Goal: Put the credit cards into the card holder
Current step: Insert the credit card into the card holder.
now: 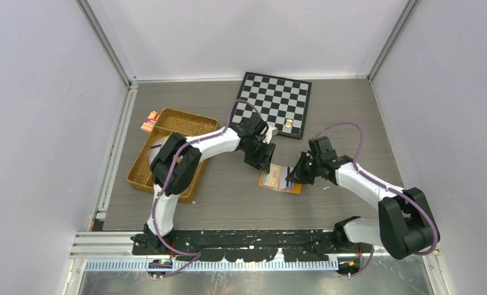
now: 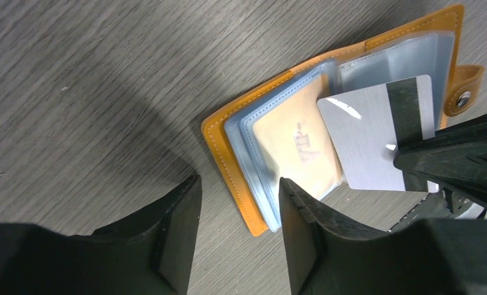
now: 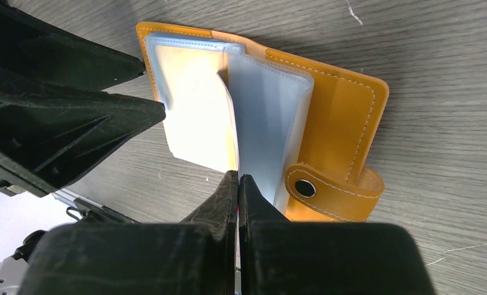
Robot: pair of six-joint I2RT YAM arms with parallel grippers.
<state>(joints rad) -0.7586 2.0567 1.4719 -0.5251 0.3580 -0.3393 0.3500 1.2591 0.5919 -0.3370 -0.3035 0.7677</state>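
Sliding the silver-grey card (image 2: 367,138) into a pocket looks like the step in hand. The card lies slanted over the clear sleeves (image 2: 272,123) of the card holder (image 2: 225,160), dark stripe towards the snap tab. I cannot tell whether its leading edge has entered a pocket. The holder lies spread open on the table (image 2: 106,74), between the two arms and in front of the chessboard (image 1: 275,98), well apart from the woven tray (image 1: 167,120).

The right gripper (image 3: 238,178) has its fingers pressed together, pinching the card by its stripe end. The left gripper (image 2: 240,181) hangs just above the holder's opposite edge with its fingers spread and nothing between them.

To do this well, I would first square the card with the pocket mouth, since it sits skewed to the sleeves. The push should then run low and along the sleeve's length. The left fingers could pin the orange cover so the holder does not skate on the wood. The card is best released only once most of it is seated.
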